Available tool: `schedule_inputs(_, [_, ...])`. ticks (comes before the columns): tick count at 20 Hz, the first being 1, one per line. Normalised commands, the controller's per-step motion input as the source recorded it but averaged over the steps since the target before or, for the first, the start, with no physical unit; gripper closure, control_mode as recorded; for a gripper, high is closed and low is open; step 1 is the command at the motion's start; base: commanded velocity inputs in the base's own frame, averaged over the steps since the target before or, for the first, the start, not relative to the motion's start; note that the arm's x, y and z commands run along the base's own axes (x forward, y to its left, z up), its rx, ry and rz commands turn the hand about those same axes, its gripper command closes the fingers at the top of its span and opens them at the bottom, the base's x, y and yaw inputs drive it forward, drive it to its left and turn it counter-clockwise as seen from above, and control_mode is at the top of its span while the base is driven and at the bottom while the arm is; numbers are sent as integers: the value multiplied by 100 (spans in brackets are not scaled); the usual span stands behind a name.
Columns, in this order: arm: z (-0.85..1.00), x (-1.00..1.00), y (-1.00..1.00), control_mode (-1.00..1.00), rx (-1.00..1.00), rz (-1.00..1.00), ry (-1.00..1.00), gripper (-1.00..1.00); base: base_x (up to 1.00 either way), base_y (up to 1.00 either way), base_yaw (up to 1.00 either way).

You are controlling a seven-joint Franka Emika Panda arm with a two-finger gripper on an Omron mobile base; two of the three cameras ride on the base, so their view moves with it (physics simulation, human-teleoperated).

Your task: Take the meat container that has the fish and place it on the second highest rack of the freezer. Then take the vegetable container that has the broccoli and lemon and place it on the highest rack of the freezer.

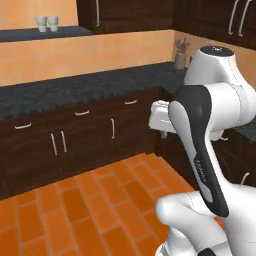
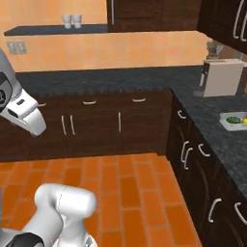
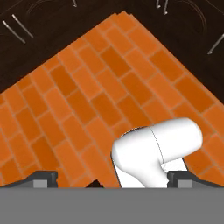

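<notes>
While the gripper [image 3: 112,177] hangs wide open over bare floor tiles [image 3: 87,87], it should swing toward the vegetable tray [image 2: 235,121] on the counter [image 2: 212,125].

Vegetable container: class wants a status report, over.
Gripper open, empty, over floor. Vegetable container with broccoli on right counter, untouched. Nothing blocking.

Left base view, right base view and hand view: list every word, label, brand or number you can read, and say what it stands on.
Robot arm, dark link in the left base view: a faint line of light lettering runs along it, too small and blurred to read.
Cabinets, counters, coffee machine, cups, floor tiles: no text or signs on them.
</notes>
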Motion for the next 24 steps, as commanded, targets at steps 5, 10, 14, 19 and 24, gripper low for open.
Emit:
schedule_inputs(5, [0, 0, 0, 100, 0, 0, 0, -100, 99, 0, -40])
schedule_inputs(10, [0, 0, 0, 100, 0, 0, 0, -100, 90, 0, -44])
schedule_inputs(14, [0, 0, 0, 100, 0, 0, 0, -100, 85, 0, -47])
schedule_inputs(19, [0, 0, 0, 100, 0, 0, 0, -100, 81, 0, -49])
schedule_inputs(24, [0, 0, 0, 100, 0, 0, 0, -100, 60, 8, -57])
